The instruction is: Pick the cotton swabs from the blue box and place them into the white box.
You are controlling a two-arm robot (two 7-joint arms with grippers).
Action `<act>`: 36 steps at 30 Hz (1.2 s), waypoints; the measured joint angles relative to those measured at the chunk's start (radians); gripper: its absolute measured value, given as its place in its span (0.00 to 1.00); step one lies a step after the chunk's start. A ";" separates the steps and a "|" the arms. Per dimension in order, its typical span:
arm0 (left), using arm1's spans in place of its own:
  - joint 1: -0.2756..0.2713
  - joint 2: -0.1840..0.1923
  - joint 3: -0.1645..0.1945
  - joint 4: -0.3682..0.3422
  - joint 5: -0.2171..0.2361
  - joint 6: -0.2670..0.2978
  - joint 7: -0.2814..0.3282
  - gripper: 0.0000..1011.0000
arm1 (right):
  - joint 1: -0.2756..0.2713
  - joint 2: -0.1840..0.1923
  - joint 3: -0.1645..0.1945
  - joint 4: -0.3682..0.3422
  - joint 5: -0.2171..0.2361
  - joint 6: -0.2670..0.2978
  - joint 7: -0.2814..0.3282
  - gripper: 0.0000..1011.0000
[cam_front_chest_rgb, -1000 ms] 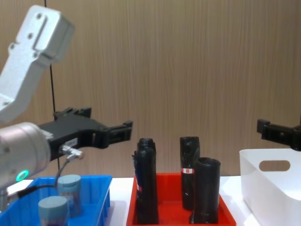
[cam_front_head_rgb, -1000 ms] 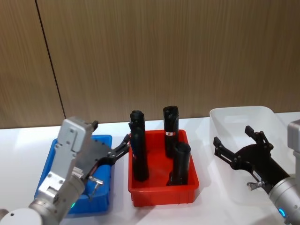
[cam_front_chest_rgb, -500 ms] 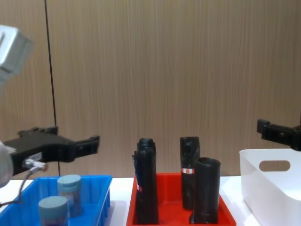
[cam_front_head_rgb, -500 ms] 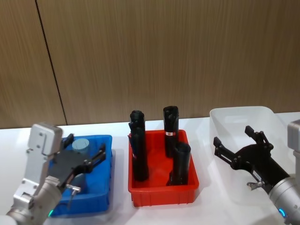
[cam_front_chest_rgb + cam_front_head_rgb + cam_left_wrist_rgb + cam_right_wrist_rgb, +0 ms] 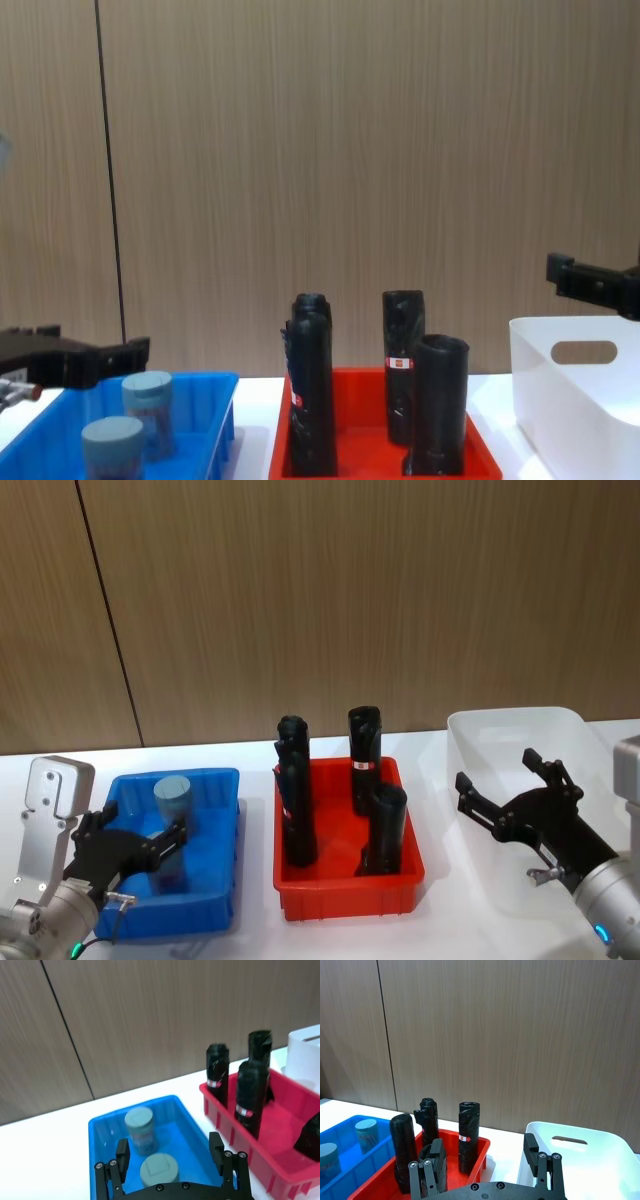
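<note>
Wood-panelled wall [image 5: 300, 600] behind, white tabletop [image 5: 440, 920] below. Left gripper [image 5: 169, 1145] spread, low at blue box [image 5: 215, 780], nearer upright jar of cotton swabs [image 5: 159, 1171] straight ahead, centred in the gap. Right gripper [image 5: 495, 768] spread, idle by white box [image 5: 510, 725], much farther from the jars.

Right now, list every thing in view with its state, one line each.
Near swab jar: upright, lid on, ungripped.
Far swab jar: upright, lid on.
Blue box: holds both jars.
White box: no jar seen inside.
Black tubes: upright in the red tray.
Left gripper: open, low over the blue box, facing the near jar.
Right gripper: open, holding nothing, by the white box's left wall.
</note>
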 joint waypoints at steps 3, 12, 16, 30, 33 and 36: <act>-0.002 0.001 -0.004 0.010 -0.009 0.024 0.001 0.99 | 0.000 0.000 0.000 0.000 0.000 0.000 0.000 0.99; -0.025 -0.008 -0.013 0.059 -0.023 0.073 -0.016 0.99 | 0.000 0.000 0.000 0.000 0.000 0.000 0.000 0.99; -0.037 -0.015 -0.014 0.083 -0.025 0.087 -0.031 0.99 | 0.000 0.000 0.000 0.000 0.000 0.000 0.000 0.99; -0.097 -0.046 -0.015 0.179 0.000 0.126 -0.095 0.99 | 0.000 0.000 0.000 0.000 0.000 0.000 0.000 0.99; -0.108 -0.051 -0.014 0.197 0.006 0.130 -0.108 0.99 | 0.000 0.000 0.000 0.000 0.000 0.000 0.000 0.99; -0.126 -0.061 -0.012 0.228 0.017 0.134 -0.129 0.99 | 0.000 0.000 0.000 0.000 0.000 0.000 0.000 0.99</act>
